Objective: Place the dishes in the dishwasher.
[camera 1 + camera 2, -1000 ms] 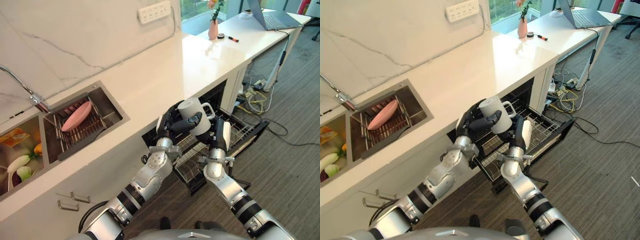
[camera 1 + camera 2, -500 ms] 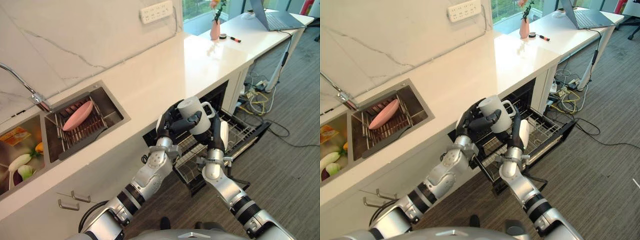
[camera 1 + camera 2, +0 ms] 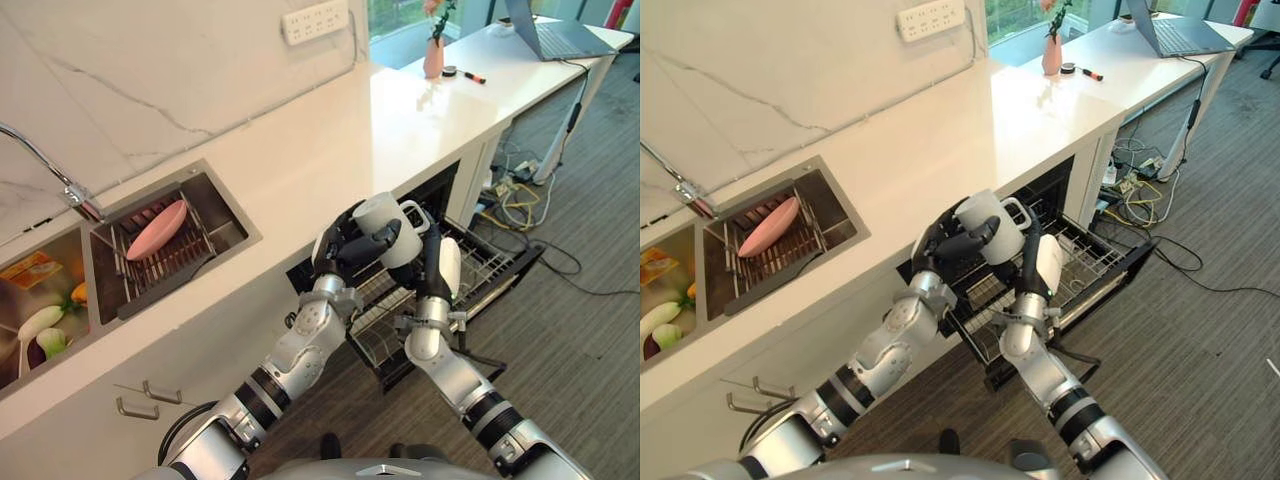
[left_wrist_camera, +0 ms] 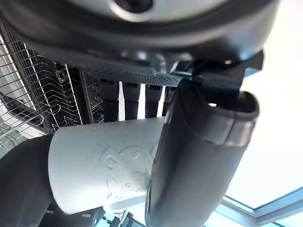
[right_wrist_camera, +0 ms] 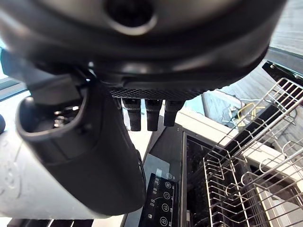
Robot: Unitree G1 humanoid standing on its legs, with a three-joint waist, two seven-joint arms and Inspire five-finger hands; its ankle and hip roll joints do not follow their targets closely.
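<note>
Left hand (image 3: 345, 250): we are still gripping the white mug (image 3: 388, 229), fingers curled round it, above the dishwasher rack (image 3: 480, 262).
Right hand (image 3: 437, 268): we are now holding it open, closer beside the mug.

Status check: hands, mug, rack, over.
Left hand shut on white mug, held above pulled-out dishwasher rack. Right hand open beside mug. Pink plate in sink rack. Nothing blocking.
</note>
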